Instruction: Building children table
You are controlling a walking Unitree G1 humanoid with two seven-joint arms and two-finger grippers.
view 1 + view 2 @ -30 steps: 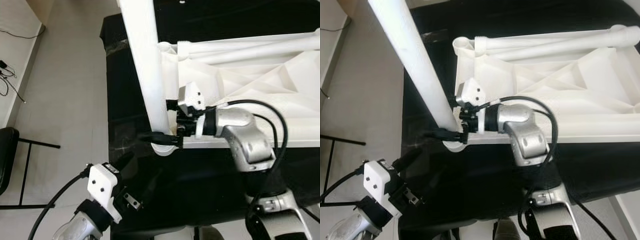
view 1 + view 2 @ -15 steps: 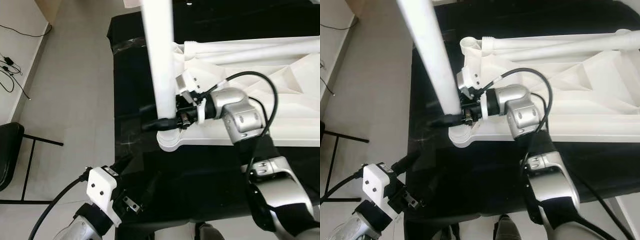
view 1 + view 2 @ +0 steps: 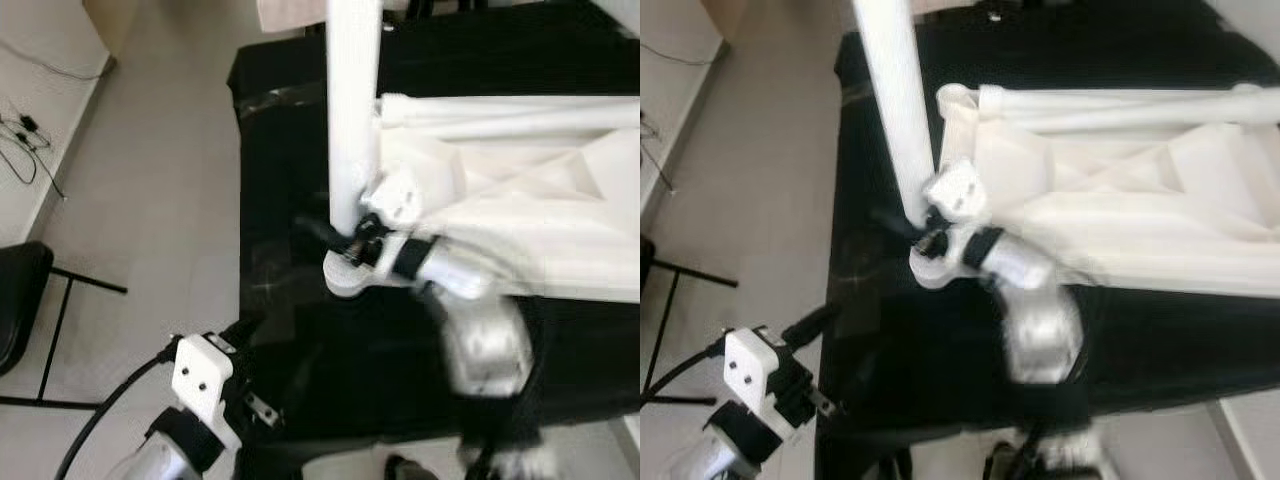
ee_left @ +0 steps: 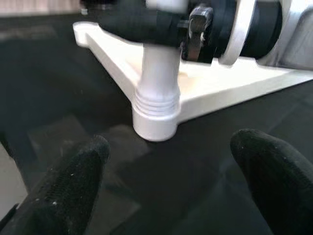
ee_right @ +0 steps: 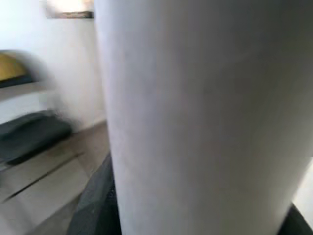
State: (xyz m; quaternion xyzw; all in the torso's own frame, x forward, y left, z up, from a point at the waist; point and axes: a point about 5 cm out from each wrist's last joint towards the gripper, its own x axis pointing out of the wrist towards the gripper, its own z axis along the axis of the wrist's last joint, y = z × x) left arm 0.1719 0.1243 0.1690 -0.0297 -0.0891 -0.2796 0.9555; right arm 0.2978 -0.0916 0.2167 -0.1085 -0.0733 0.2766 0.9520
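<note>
A white table top (image 3: 520,215) lying upside down on a black table (image 3: 290,150). Ribs and slanted braces showing on its underside. Two loose white legs (image 3: 1110,105) lying along its far edge, side by side.

One more white leg (image 3: 352,110) standing upright at the near left corner of the table top. Bottom end, with ridged rings (image 4: 156,100), sitting in the round corner socket (image 4: 154,125). How deep in the socket, hard to tell.

Right gripper (image 3: 345,240) closed around that upright leg, low down, just above the socket. One black finger (image 3: 318,230) poking out on the left side of the leg. Silver right arm (image 3: 1035,320) reaching in from the near side, over the black table, blurry. White camera box (image 3: 955,192) on the wrist, right beside the leg. From the right wrist, the leg (image 5: 195,117) very close and big, with a dark finger edge on each side of it.

Left gripper (image 4: 166,191) low at the near left edge of the black table, well apart from the leg. Fingers (image 4: 73,181) spread wide, holding nothing. Pointing toward the corner socket across the dark table. Its white wrist box (image 3: 200,375) and a black cable (image 3: 105,415) near the bottom left.

Pale floor (image 3: 150,180) on the left. Black chair (image 3: 20,300) by the left edge. Thin wires (image 3: 25,140) against the wall further back.
</note>
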